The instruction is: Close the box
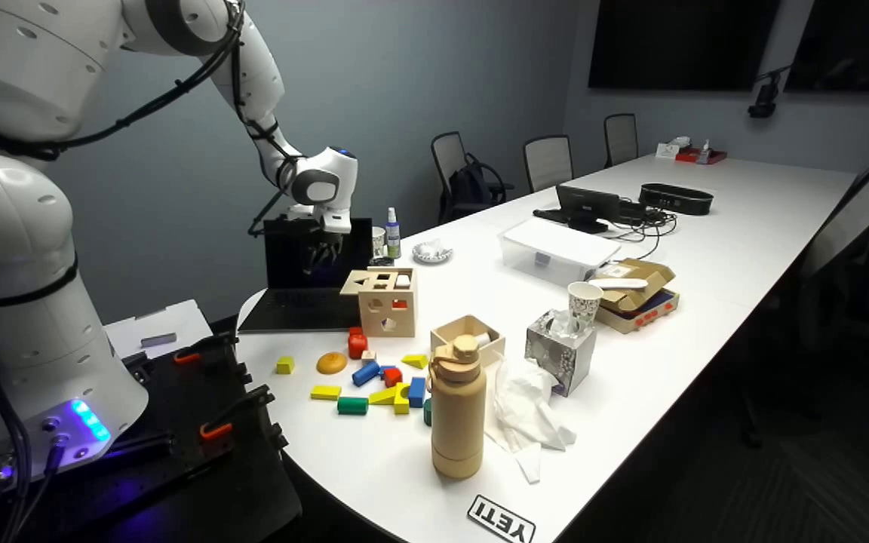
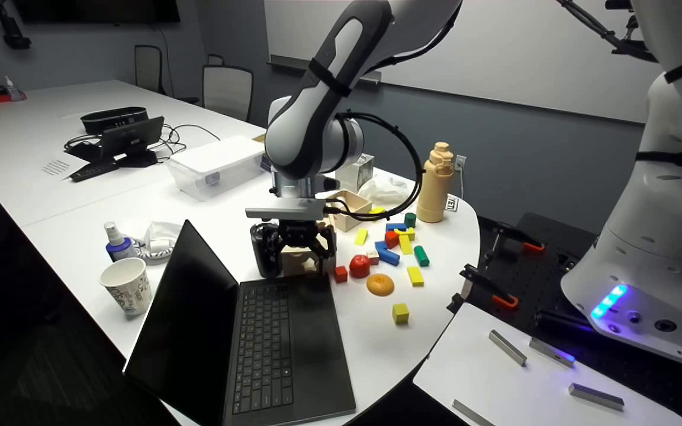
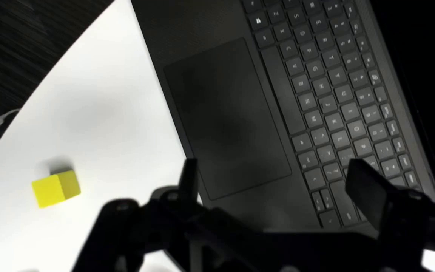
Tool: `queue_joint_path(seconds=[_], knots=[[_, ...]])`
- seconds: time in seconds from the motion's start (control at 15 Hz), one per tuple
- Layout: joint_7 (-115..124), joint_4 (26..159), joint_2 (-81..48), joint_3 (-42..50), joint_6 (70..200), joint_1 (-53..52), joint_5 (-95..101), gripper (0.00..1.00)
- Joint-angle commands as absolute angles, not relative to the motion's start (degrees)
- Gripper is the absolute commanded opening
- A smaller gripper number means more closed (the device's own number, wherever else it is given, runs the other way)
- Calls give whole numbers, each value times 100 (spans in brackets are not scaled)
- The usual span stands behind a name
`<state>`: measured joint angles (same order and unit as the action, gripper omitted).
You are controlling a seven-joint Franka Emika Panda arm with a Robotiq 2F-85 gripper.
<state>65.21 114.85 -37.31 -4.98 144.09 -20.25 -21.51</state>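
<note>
The black flat case is an open laptop (image 1: pixel 302 311); its base also shows in an exterior view (image 2: pixel 311 349) and in the wrist view (image 3: pixel 225 113). Its thin black lid (image 2: pixel 193 319) stands up, leaning back from the keyboard; the lid is also at the right edge of the wrist view (image 3: pixel 421 37). My gripper (image 3: pixel 274 162) is open and empty, fingers pointing down above the laptop's base, apart from the lid. It is dark against the screen in an exterior view (image 1: pixel 320 253). A light wooden cube (image 1: pixel 388 313) stands beside the base, its top panel (image 1: pixel 357 282) jutting out sideways.
A paper cup (image 2: pixel 128 287) and spray bottle (image 2: pixel 117 242) stand near the lid. A black canister (image 2: pixel 265 251) is by the wooden cube. Coloured blocks, including a yellow block (image 3: pixel 56 189), lie on the white table. A tan bottle (image 1: pixel 459 415) and open wooden box (image 1: pixel 446 335) stand farther off.
</note>
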Motion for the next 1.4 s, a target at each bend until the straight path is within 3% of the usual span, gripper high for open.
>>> queue_joint_path(seconds=[0.0,1.33], knots=[[7155,11269,-3716,-213,14059,-2132,-1617,100],[8604,10626,-4117,103,12412,-2136,-239,100]])
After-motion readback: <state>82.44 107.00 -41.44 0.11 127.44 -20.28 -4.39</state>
